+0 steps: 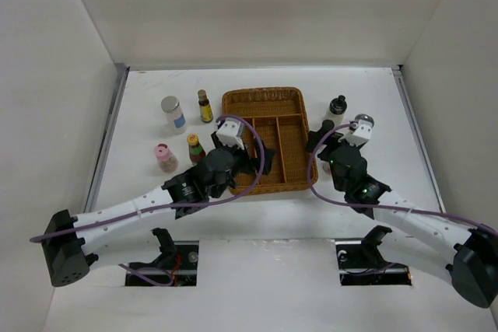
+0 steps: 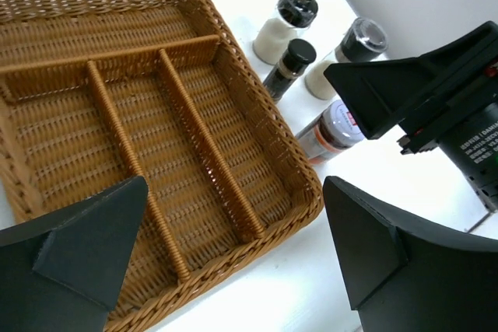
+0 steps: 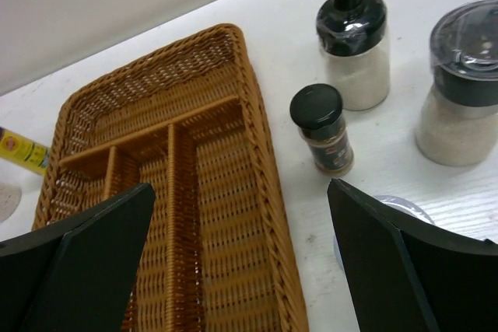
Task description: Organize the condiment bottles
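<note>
Every condiment bottle stands upright on the white table, outside the wicker tray, in two groups.

Left of the tray there are four:
- The silver-lidded white jar is farthest out.
- The dark yellow-label bottle is just beside the tray's far left corner.
- The pink-lidded jar sits nearer the arms.
- The orange-capped sauce bottle is close to the left arm's wrist.

Right of the tray there are four more:
- The tall black-capped bottle, filled with white grains, is farthest back.
- The small black-capped spice bottle stands in front of it, near the tray's right rim.
- The grey-lidded shaker stands to their right.
- A red-labelled jar with a grey lid sits just beside the tray's right wall, and the right wrist's finger partly hides it.

The tray lies in the middle of the table. Wicker ribs divide it into one crosswise compartment at the far end and three long ones running toward the arms.

The left gripper hangs over the tray's near left part. Its jaws are spread wide and hold nothing. The right gripper hovers over the tray's right rim, between the tray and the right-hand group. Its fingers are also fully apart and empty, and they touch no bottle.
</note>
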Controlling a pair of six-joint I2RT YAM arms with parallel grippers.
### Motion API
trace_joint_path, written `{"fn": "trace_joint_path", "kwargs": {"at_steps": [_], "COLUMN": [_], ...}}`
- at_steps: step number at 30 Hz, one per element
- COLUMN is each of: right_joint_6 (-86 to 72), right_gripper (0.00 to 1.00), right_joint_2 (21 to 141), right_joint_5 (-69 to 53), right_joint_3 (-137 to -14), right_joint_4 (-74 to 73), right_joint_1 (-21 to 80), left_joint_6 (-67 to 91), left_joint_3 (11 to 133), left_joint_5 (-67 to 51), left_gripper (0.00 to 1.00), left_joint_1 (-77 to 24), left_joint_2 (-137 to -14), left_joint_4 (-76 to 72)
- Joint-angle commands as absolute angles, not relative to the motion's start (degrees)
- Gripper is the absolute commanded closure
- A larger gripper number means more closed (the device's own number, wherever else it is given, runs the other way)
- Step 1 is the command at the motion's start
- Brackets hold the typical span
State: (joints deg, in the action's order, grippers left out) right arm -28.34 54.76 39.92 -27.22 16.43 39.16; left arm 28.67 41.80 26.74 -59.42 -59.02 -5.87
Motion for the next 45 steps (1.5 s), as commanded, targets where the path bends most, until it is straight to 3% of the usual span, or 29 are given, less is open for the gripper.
{"fn": "trace_joint_path", "kwargs": {"at_steps": [1, 6, 11, 12, 14, 15, 16, 17, 18, 20, 22, 23, 27, 34, 41, 45], "right_joint_6": [-29.3, -29.3, -28.6, -28.4, -28.2, -28.0, -27.7, -27.7, -27.6, -27.6, -27.5, -27.3, -27.0, -26.5, -26.6, -26.5], "right_gripper": [0.00, 0.00, 0.01, 0.17, 0.66, 0.78, 0.81, 0.81, 0.79, 0.71, 0.62, 0.59, 0.49, 0.41, 0.38, 0.38], "right_joint_2": [54.2, 54.8, 55.2, 54.8, 54.7, 54.9, 55.3, 55.9, 56.5, 57.2, 57.5, 57.7, 58.1, 57.7, 58.6, 58.9], "right_joint_5": [38.2, 36.7, 34.6, 33.0, 31.1, 30.5, 30.2, 29.8, 29.4, 28.8, 28.7, 28.7, 27.1, 27.1, 26.9, 27.2], "right_joint_3": [-26.5, -25.9, -25.4, -25.3, -25.1, -25.5, -25.8, -26.1, -26.3, -26.5, -26.4, -26.4, -26.6, -26.3, -26.3, -26.4], "right_joint_4": [22.7, 24.1, 25.6, 25.8, 26.7, 26.4, 25.9, 25.8, 25.8, 26.2, 26.9, 27.2, 27.0, 27.3, 27.5, 27.5], "right_joint_1": [40.1, 41.5, 43.1, 43.5, 44.2, 44.4, 44.5, 44.5, 44.7, 45.3, 45.5, 45.5, 45.5, 45.5, 45.5, 45.5], "left_joint_6": [28.0, 24.4, 21.7, 21.5, 21.6, 21.5, 21.5, 21.5, 22.1, 23.3, 24.0, 24.1, 24.4, 24.8, 25.7, 26.4], "left_joint_3": [41.9, 41.3, 45.3, 45.7, 45.5, 45.0, 44.6, 44.2, 43.9, 44.0, 44.6, 45.0, 45.5, 44.4, 43.7, 43.2], "left_joint_5": [30.5, 34.1, 50.5, 53.7, 57.2, 57.4, 57.4, 57.6, 57.2, 56.1, 54.6, 53.9, 48.2, 35.4, 34.5, 33.9], "left_gripper": [0.00, 0.00, 0.00, 0.00, 0.00, 0.02, 0.20, 0.58, 0.69, 0.61, 0.40, 0.34, 0.26, 0.28, 0.41, 0.56], "left_joint_1": [-59.5, -56.6, -55.3, -55.3, -55.2, -54.9, -54.5, -53.8, -53.2, -52.0, -49.6, -48.6, -41.9, -31.4, -32.3, -32.5], "left_joint_2": [-54.0, -48.6, -43.3, -41.7, -37.9, -36.3, -35.3, -35.0, -35.2, -38.0, -42.3, -43.9, -50.5, -57.7, -60.2, -60.7], "left_joint_4": [-6.5, -5.0, 7.3, 9.6, 12.7, 13.4, 14.1, 14.8, 16.2, 18.8, 19.6, 19.5, 17.3, 11.3, 9.8, 9.9]}}
